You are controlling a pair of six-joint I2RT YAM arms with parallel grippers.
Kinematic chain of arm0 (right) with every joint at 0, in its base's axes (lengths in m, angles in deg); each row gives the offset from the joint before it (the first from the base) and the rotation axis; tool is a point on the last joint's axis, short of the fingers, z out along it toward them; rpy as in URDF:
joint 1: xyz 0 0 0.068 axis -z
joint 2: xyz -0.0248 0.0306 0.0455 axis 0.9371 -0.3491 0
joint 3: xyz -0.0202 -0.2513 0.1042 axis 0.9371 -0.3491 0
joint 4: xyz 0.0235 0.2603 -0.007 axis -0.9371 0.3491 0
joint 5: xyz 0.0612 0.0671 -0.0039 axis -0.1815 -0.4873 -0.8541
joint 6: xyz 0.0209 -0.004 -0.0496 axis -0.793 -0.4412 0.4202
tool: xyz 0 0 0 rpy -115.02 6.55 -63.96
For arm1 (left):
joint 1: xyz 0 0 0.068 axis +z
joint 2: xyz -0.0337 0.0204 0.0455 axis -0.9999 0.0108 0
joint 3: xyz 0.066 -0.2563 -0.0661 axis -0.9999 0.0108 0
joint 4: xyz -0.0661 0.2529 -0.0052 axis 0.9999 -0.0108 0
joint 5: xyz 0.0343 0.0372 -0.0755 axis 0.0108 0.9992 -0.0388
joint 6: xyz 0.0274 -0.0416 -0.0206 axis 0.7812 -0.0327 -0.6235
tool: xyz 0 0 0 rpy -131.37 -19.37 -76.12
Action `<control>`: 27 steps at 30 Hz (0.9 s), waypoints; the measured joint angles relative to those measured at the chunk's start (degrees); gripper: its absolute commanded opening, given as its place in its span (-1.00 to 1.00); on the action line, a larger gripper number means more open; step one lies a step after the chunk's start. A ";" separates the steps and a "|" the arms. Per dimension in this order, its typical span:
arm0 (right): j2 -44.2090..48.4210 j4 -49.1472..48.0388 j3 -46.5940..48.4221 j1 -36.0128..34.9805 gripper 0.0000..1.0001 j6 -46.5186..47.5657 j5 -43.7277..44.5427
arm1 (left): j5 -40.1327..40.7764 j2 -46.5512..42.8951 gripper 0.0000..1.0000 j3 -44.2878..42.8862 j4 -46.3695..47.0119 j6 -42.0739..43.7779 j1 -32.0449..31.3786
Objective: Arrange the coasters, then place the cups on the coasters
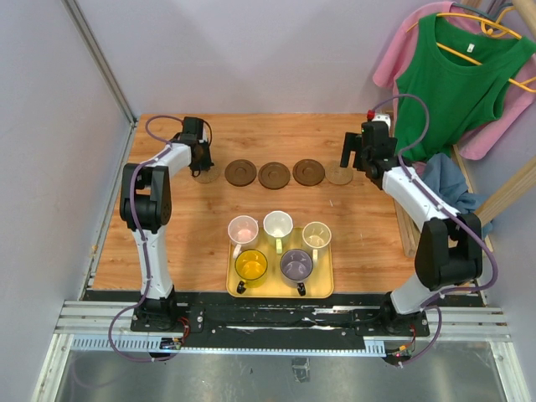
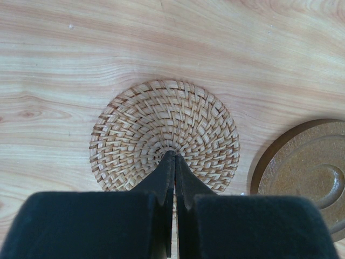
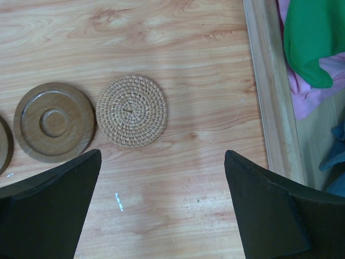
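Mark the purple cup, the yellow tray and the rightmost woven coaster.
purple cup (image 1: 296,265): top view, inside of the bowl.
yellow tray (image 1: 273,291): top view, bare near edge.
rightmost woven coaster (image 3: 131,111): right wrist view, centre of weave.

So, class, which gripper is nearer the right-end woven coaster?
Right. The right gripper hovers near the right-end woven coaster; the left gripper is over the left-end woven coaster.

Bright, even light with only faint, soft shadows. A pale sheen lies on the counter (image 3: 156,216) in the right wrist view. The left tool (image 2: 174,160) reads near-black, slightly soft.
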 measured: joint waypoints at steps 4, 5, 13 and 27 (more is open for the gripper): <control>-4.09 -0.22 2.01 0.00 0.52 0.74 0.59 | -1.46 -0.33 -0.99 1.03 1.27 0.39 0.22; -5.11 -0.22 2.56 0.00 0.34 1.11 0.61 | -1.79 -0.44 -0.99 1.31 1.64 0.42 0.28; -12.28 0.09 7.43 0.00 -0.79 2.38 -1.11 | -4.15 -0.79 -0.99 2.54 3.63 0.61 0.61; -24.48 1.31 16.72 0.02 -0.99 3.80 -8.17 | -5.64 -0.79 -0.99 2.82 4.90 0.61 0.00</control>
